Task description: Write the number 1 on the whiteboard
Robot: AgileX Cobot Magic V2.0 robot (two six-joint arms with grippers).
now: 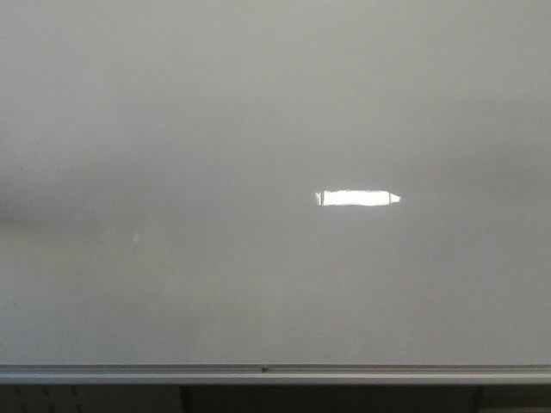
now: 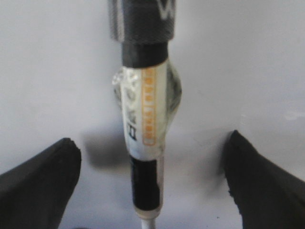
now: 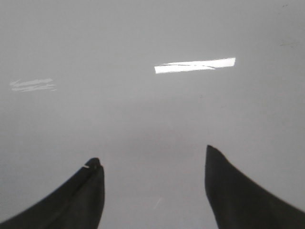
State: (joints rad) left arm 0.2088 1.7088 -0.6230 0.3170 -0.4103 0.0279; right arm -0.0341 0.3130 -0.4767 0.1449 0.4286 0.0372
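Observation:
The whiteboard (image 1: pixel 258 103) fills the front view, pale grey and glossy; no gripper shows there. The number 1 is out of view in all frames. In the left wrist view a marker (image 2: pixel 145 114) with a black and white barrel and an orange label stands against the whiteboard (image 2: pixel 47 71). It lies midway in my left gripper (image 2: pixel 151 138), whose black fingers (image 2: pixel 43 176) stand wide apart and touch nothing. My right gripper (image 3: pixel 152 155) is open over bare whiteboard (image 3: pixel 143 109), with nothing between its fingers.
A silver frame strip (image 1: pixel 275 372) runs along the board's lower edge, with dark space below it. A bright rectangular light reflection (image 1: pixel 357 198) sits right of centre on the board, and a reflection (image 3: pixel 195 65) also shows in the right wrist view beside faint smudges (image 3: pixel 32 85).

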